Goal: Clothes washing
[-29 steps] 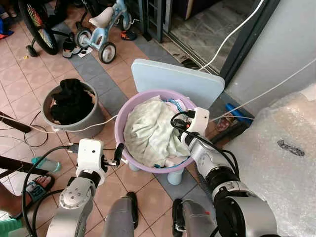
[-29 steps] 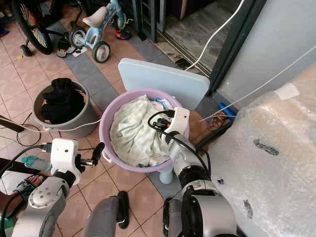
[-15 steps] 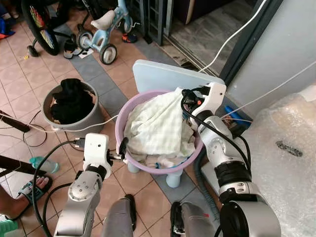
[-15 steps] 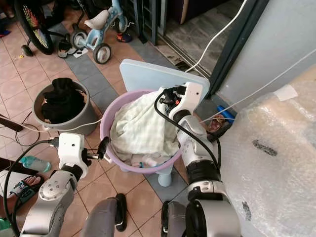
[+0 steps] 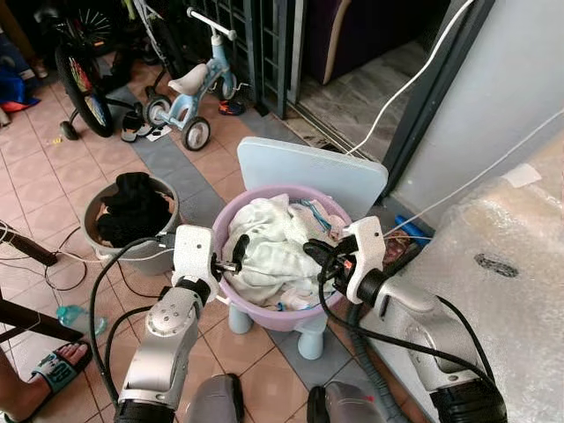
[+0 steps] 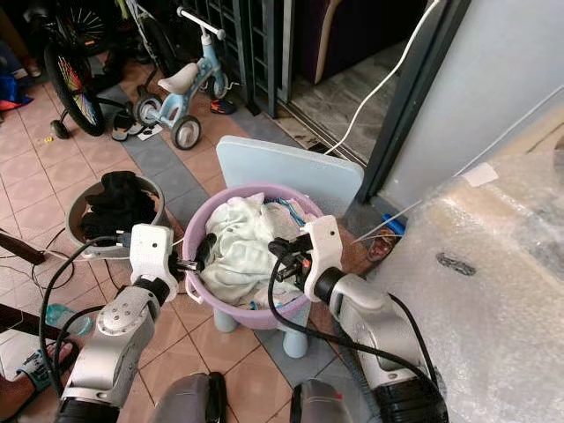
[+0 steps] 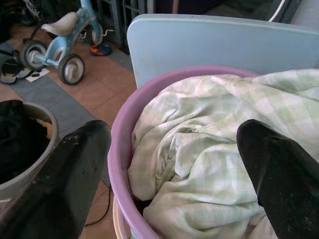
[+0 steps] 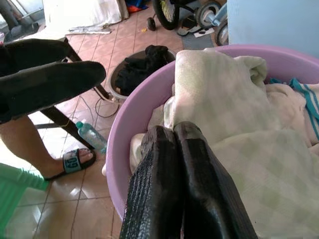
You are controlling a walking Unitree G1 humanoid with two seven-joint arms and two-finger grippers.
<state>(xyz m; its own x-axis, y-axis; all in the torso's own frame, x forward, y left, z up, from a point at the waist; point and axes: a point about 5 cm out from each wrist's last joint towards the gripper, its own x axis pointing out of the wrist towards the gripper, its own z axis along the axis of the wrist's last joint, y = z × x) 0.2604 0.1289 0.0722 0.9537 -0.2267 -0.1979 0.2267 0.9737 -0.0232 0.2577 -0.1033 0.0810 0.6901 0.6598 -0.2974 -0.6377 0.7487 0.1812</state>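
On the pale blue stool, the purple basin [image 5: 231, 291] at frame centre remained full of laundry [image 5: 273, 251]; we judged washing barely begun, left gripper [image 5: 236, 253] spread open at its rim, right gripper [image 5: 319, 256] closed, empty.

Head stereo eyes look down; both wrist cameras, close in, share the purple basin [image 5: 264, 310].

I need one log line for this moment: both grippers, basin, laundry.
left gripper: open, straddling purple basin rim | right gripper: shut, empty, at opposite rim | checked cloth: lying in basin | basin: on pale blue stool
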